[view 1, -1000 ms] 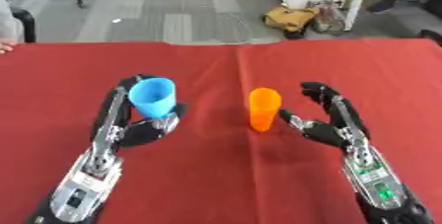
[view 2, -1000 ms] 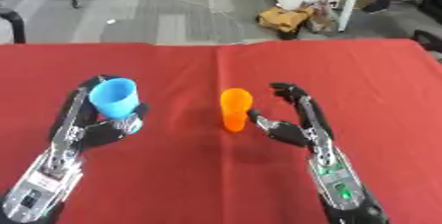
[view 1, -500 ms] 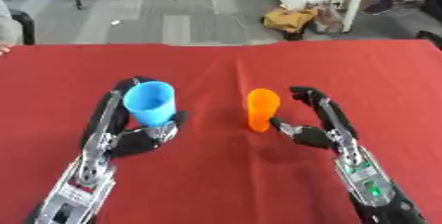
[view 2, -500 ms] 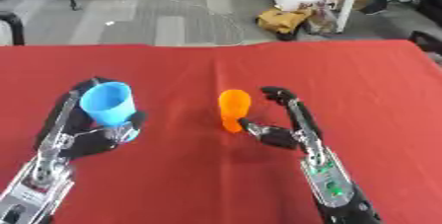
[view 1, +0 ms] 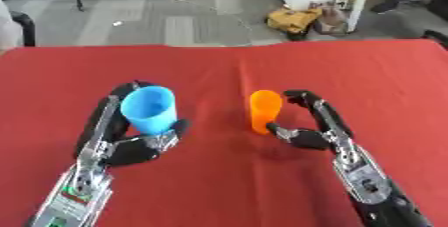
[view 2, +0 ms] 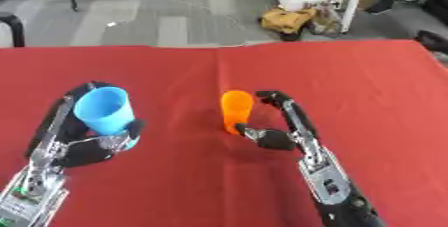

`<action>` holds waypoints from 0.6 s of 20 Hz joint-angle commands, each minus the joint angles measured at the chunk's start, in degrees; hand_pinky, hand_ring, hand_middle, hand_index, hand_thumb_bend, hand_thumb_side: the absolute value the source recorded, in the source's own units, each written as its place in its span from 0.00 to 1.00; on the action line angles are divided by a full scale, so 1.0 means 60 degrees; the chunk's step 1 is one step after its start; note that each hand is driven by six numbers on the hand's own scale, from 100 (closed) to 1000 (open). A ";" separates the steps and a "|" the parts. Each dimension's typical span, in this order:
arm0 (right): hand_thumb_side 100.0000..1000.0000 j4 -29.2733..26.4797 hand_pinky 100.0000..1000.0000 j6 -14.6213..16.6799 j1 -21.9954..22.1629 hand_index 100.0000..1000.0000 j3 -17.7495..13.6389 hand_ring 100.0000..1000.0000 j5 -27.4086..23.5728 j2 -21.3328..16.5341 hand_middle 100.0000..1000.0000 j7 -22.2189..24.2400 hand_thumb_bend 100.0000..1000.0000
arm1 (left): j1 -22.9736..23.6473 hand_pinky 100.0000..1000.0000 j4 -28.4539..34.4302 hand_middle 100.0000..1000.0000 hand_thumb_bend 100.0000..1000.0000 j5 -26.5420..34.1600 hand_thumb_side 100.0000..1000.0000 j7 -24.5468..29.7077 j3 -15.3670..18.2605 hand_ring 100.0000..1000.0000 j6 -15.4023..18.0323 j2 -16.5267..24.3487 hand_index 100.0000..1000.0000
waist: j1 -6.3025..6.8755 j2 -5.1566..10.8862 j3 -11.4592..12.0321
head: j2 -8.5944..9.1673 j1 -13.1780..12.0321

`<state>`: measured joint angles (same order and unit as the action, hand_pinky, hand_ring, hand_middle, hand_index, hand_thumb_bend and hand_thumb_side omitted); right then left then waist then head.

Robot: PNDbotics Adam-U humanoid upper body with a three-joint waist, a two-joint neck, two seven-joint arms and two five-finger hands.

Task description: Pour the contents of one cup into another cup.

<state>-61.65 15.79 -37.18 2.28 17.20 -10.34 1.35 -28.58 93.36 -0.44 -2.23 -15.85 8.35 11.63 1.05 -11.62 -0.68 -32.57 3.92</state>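
Blue plastic cup (view 1: 150, 109), tapered and smooth, gripped by left hand (view 1: 131, 143) with fingers curled round it. Orange cup (view 1: 264, 110) upright on red tablecloth (view 1: 350, 76), right hand (view 1: 308, 128) open beside it, thumb at base.

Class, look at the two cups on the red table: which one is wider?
The blue cup, held in the robot's left hand. The orange cup by the right hand is clearly narrower.

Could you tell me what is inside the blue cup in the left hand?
The blue cup tilts its mouth toward the camera; only bare blue inner wall shows. The left hand wraps its base, and the bottom is not visible.
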 commanded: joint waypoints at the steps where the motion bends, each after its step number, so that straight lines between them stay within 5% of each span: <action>1: 0.15 0.0134 0.94 0.0046 -0.0326 0.80 0.0053 0.83 0.0137 -0.0169 0.80 0.0069 0.53 | -0.0048 0.41 0.0312 0.31 0.48 0.0078 0.00 0.0077 -0.0002 0.27 -0.0005 0.0153 0.58 | 0.0018 0.0194 0.0029 | 0.0061 0.0051; 12: 0.15 0.0575 0.94 0.0064 -0.0658 0.82 0.0016 0.83 0.0252 -0.0125 0.80 -0.0066 0.53 | 0.0016 0.41 0.0330 0.31 0.49 0.0101 0.00 0.0112 -0.0004 0.27 -0.0030 0.0113 0.58 | 0.0038 0.0224 0.0050 | 0.0065 0.0120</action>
<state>-57.83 16.14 -39.87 2.67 18.41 -10.33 1.31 -27.83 94.13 0.03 -1.67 -15.98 8.16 11.63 1.33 -11.40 -0.40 -32.57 4.47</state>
